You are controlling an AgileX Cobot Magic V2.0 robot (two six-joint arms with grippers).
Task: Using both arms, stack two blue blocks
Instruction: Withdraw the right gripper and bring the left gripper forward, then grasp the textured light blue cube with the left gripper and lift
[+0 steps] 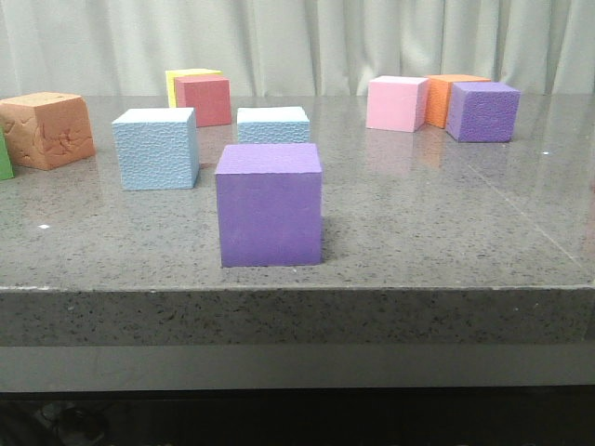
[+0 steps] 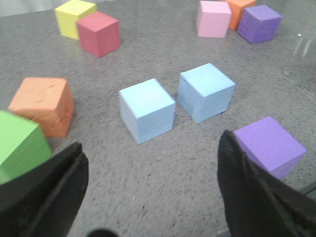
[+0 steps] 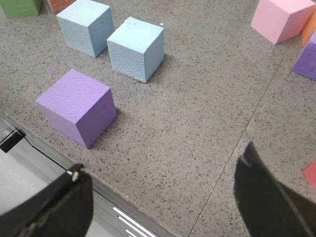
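Observation:
Two pale blue blocks stand near each other on the grey stone table. The pebbly one (image 1: pixel 155 147) is left of centre. The smoother one (image 1: pixel 272 124) is behind a purple cube (image 1: pixel 269 204), which hides its lower part. Neither gripper shows in the front view. In the left wrist view my left gripper (image 2: pixel 151 148) is open and empty, with the pebbly block (image 2: pixel 147 110) and the smoother block (image 2: pixel 206 92) just beyond its fingers. My right gripper (image 3: pixel 164 160) is open and empty over the table's front edge, with both blue blocks (image 3: pixel 85 25) (image 3: pixel 136 48) farther off.
An orange-brown cube (image 1: pixel 46 128) and a green one (image 2: pixel 19 145) are at the left. Yellow (image 1: pixel 191 78) and red (image 1: pixel 204 100) cubes are at the back. Pink (image 1: pixel 396 102), orange (image 1: pixel 446 93) and purple (image 1: pixel 482 111) cubes are at the back right. The table's front edge (image 1: pixel 297 290) is close.

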